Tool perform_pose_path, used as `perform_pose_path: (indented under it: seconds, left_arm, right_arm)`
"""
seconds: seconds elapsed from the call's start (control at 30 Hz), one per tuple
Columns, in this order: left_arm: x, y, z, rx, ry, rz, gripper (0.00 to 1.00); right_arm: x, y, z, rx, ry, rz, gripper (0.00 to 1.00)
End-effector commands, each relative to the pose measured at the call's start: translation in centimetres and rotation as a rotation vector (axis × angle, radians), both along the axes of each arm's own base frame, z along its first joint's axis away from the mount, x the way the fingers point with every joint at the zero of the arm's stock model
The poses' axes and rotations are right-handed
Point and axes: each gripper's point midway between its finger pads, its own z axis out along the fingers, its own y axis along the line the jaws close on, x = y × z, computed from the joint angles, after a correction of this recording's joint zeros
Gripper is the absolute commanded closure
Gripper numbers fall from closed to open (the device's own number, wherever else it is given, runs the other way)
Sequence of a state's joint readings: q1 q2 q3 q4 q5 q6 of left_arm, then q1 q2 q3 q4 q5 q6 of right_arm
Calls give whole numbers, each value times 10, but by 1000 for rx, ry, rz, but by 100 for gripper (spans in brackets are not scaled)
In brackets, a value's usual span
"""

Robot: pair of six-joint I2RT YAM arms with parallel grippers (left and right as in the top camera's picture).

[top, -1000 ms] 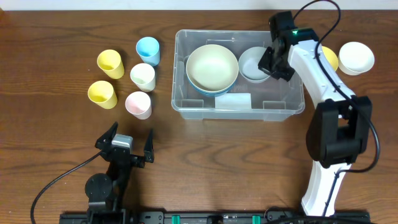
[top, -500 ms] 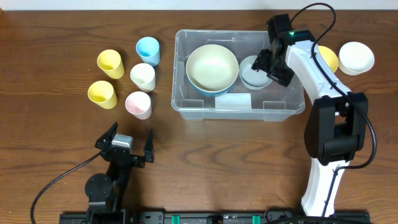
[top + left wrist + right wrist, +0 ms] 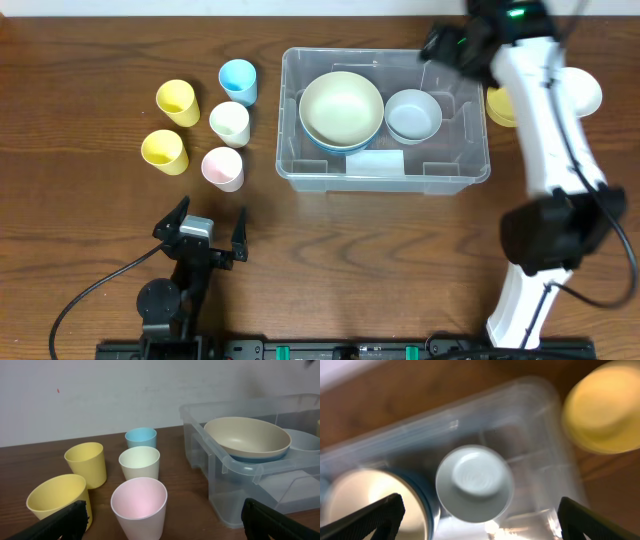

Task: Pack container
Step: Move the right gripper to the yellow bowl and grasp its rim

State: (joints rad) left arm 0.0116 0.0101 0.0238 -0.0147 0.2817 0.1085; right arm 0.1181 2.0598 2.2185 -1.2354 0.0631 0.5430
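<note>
The clear plastic container (image 3: 385, 178) stands mid-table. Inside it, a cream bowl (image 3: 341, 108) nests in a blue bowl on the left and a pale blue bowl (image 3: 413, 114) lies on the right. My right gripper (image 3: 455, 45) hovers open and empty above the container's back right corner. In the right wrist view the pale blue bowl (image 3: 475, 482) lies well below the right gripper (image 3: 482, 522), inside the container (image 3: 540, 435). My left gripper (image 3: 205, 235) rests open and empty near the front edge. In the left wrist view the left gripper (image 3: 167, 525) faces the cups.
Several cups stand left of the container: two yellow (image 3: 176, 100) (image 3: 163, 150), a blue (image 3: 238, 80), a cream (image 3: 230, 122) and a pink cup (image 3: 222, 167). Right of the container lie a yellow bowl (image 3: 500, 105) and a white bowl (image 3: 585, 90), both partly behind the right arm.
The right gripper opened and let go of the pale blue bowl, which now lies in the container. It then rose and now hovers above the container's back right corner. The left arm has not moved.
</note>
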Motion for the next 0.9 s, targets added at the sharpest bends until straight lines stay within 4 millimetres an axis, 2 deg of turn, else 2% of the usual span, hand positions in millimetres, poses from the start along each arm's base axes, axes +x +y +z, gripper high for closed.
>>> perform_pose_path:
  seconds: [0.0, 0.07, 0.13, 0.2, 0.33, 0.43, 0.57, 0.87]
  left_arm:
    - [0, 0, -16, -2, 46, -2, 2]
    - [0, 0, -16, -2, 46, -2, 2]
    - [0, 0, -16, -2, 46, -2, 2]
    - [0, 0, -16, -2, 46, -2, 2]
    - [0, 0, -16, -2, 46, -2, 2]
    - [0, 0, -16, -2, 46, -2, 2]
    - [0, 0, -16, -2, 46, -2, 2]
    - [0, 0, -16, -2, 46, -2, 2]
  right_arm:
    - [-9, -82, 51, -86, -104, -183, 1]
    - [-17, -119, 44, -68, -71, -266, 1]
    - [-23, -143, 28, -41, -24, -313, 1]
    - [-31, -166, 2, -10, 43, -359, 1]
    - [-38, -192, -53, 33, 145, -467, 1]
    - [-37, -193, -88, 64, 192, -491, 1]
    - [-31, -190, -125, 93, 226, -518, 1]
    - [-32, -189, -177, 108, 322, -543, 1]
